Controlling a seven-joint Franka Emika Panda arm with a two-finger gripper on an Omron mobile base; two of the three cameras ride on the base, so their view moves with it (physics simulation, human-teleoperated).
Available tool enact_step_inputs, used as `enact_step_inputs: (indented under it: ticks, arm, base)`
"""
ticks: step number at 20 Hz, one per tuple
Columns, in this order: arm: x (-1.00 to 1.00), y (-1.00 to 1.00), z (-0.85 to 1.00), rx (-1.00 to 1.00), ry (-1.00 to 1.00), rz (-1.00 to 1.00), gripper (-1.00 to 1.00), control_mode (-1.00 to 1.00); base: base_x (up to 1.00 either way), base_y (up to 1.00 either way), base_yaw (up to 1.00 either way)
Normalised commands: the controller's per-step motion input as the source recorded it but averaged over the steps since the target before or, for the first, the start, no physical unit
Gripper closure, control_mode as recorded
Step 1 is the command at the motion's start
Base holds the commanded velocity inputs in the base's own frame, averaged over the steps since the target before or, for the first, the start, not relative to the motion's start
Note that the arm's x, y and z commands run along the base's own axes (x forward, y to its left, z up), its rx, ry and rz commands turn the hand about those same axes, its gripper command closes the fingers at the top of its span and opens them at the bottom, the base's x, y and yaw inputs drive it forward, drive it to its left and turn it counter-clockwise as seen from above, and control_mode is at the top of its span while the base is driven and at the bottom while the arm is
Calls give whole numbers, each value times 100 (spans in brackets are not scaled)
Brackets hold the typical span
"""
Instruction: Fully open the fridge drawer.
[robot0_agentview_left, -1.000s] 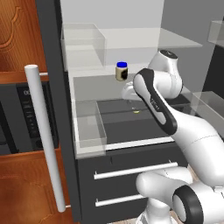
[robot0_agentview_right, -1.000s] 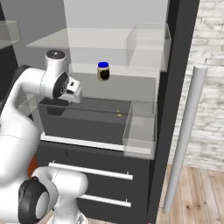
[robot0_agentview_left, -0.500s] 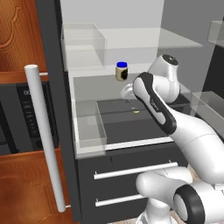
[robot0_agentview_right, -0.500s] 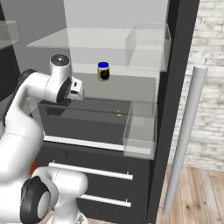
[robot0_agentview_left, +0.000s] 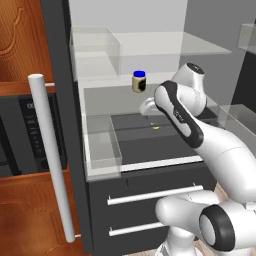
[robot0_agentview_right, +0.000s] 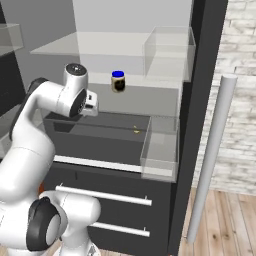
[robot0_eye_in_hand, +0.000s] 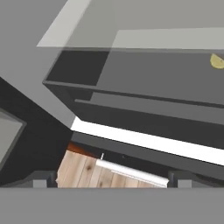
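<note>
The wide, shallow dark grey fridge drawer (robot0_agentview_left: 150, 145) sits shut in the open fridge, above two dark drawer fronts with white bar handles (robot0_agentview_left: 155, 195), its thin pale front strip (robot0_agentview_left: 165, 162) running across the fridge width. The pincer (robot0_agentview_right: 92, 104) hangs over the front of the drawer on the robot's left side, touching nothing visible. In the hand view both dark fingertips (robot0_eye_in_hand: 41, 179) sit at the far corners of the frame, so the jaws stand spread wide with nothing between them.

The left base view shows a clear see-through plastic bin (robot0_agentview_left: 102, 145) at the drawer's left edge and a second clear bin (robot0_agentview_left: 97, 50) on the glass shelf above; the arm hides most of the pincer there. The right base view shows the white hand from the side and a clear lower bin (robot0_agentview_right: 160, 145) on the drawer's right. Both base views show a small jar with a blue lid (robot0_agentview_left: 139, 81) on the shelf behind the drawer and a tiny yellow item (robot0_agentview_left: 156, 127) lying on the drawer floor. The hand view looks down past the pale strip (robot0_eye_in_hand: 148, 142) to one white bar handle (robot0_eye_in_hand: 131, 171) and wooden floor (robot0_eye_in_hand: 83, 173); the yellow item (robot0_eye_in_hand: 216, 61) sits at its right edge. A tall white door handle bar (robot0_agentview_left: 50, 155) stands at left in the left base view.
</note>
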Motion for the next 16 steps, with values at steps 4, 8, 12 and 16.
enact_step_inputs:
  ticks: [4,8,12,16]
  arm:
    - [1,0,-17,0,0,0,-100,-100]
    - [0,0,-15,0,0,-2,-100,-100]
    - [0,-3,-7,0,0,-11,-100,-100]
    - [-3,-28,-9,0,-1,-16,-100,-100]
  base:
    - [0,0,0]
    - [0,0,0]
    - [0,0,0]
    - [0,0,0]
